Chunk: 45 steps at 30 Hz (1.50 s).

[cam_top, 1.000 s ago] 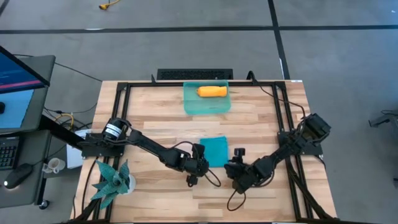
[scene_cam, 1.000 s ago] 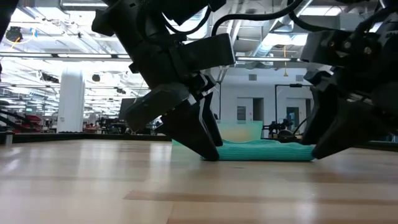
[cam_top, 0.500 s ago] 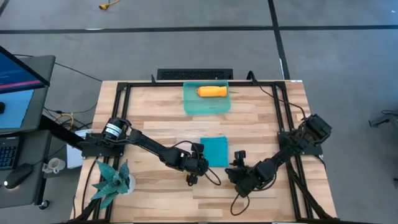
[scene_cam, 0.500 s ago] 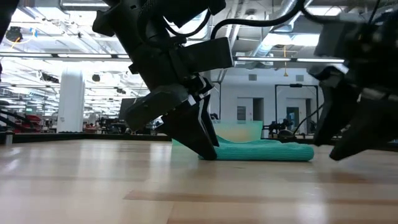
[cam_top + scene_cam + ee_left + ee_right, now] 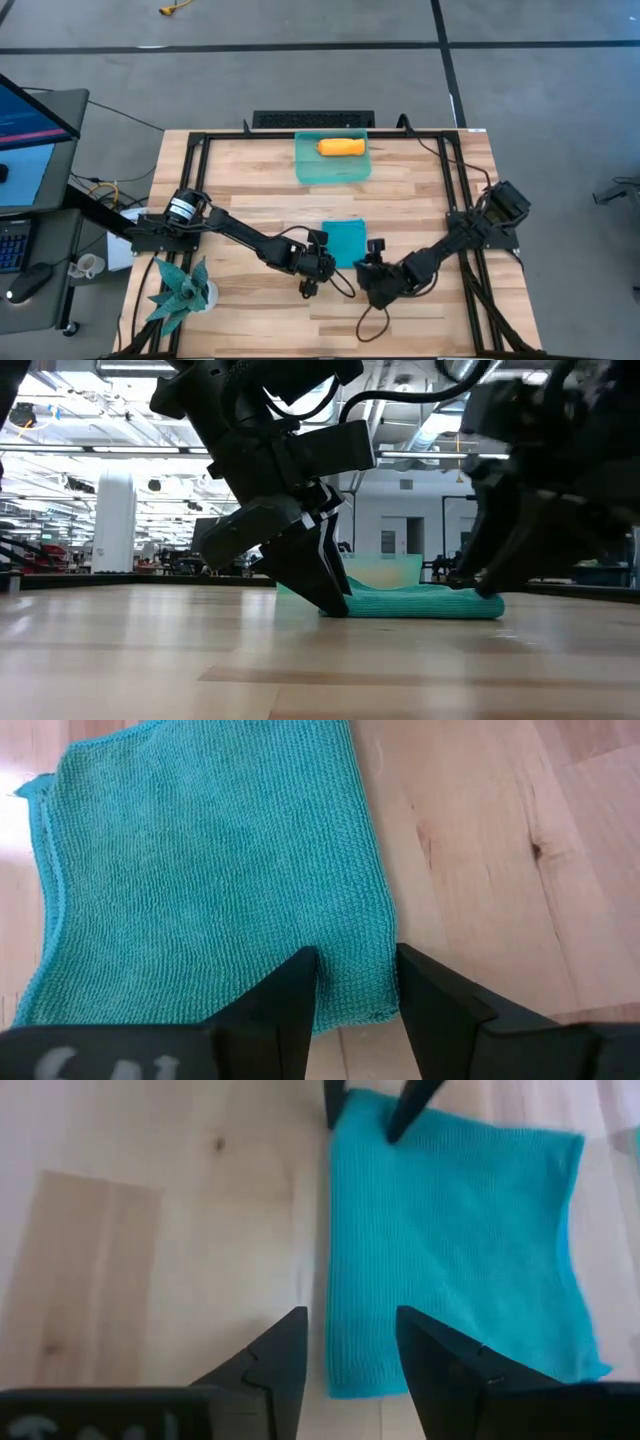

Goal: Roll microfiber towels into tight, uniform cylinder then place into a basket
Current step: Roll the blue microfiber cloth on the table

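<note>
I counted 2 towels: 1 teal towel [image 5: 347, 243] flat mid-table, 1 orange towel [image 5: 341, 147] rolled inside the basket [image 5: 332, 169], of which there was just 1. Also 2 arms w/ 1 gripper each, left gripper [image 5: 322, 249] & right gripper [image 5: 372, 255], plus 1 teal plant [image 5: 180, 290] & 1 monitor [image 5: 30, 110].
</note>
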Each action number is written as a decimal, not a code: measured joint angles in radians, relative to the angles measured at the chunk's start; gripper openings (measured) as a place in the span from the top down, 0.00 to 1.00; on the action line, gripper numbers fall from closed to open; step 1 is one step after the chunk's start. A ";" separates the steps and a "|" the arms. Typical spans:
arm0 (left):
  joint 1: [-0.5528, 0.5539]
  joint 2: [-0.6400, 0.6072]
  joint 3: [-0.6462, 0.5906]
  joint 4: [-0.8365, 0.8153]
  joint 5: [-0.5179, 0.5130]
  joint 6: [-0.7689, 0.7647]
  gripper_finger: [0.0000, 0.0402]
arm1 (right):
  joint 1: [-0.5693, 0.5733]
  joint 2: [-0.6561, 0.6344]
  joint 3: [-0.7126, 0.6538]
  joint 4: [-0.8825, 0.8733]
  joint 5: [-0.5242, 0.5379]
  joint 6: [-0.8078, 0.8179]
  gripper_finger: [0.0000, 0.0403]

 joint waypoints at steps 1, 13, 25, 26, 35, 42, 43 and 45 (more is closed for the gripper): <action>0.000 0.000 0.000 0.000 0.001 0.000 0.69 | -0.008 0.000 -0.012 0.011 -0.015 0.000 0.56; 0.000 0.000 0.000 -0.013 0.003 -0.043 0.69 | -0.090 -0.007 -0.094 0.070 -0.117 -0.034 0.58; 0.000 0.000 0.001 -0.018 0.069 -0.165 0.69 | -0.150 -0.004 -0.095 0.094 -0.247 -0.069 0.94; 0.001 -0.002 0.002 -0.018 0.079 -0.168 0.69 | -0.152 -0.003 -0.095 0.099 -0.247 -0.070 0.96; -0.004 -0.051 0.000 -0.081 0.227 -0.229 0.69 | -0.134 0.000 -0.095 0.144 -0.286 -0.014 0.94; -0.008 -0.063 0.000 -0.090 0.326 -0.227 0.69 | -0.088 0.003 -0.059 0.146 -0.316 0.074 0.97; -0.008 -0.063 0.000 -0.089 0.331 -0.224 0.69 | -0.081 0.004 -0.051 0.148 -0.326 0.090 0.96; -0.008 -0.064 0.000 -0.089 0.335 -0.206 0.69 | -0.068 0.006 -0.033 0.144 -0.340 0.114 0.95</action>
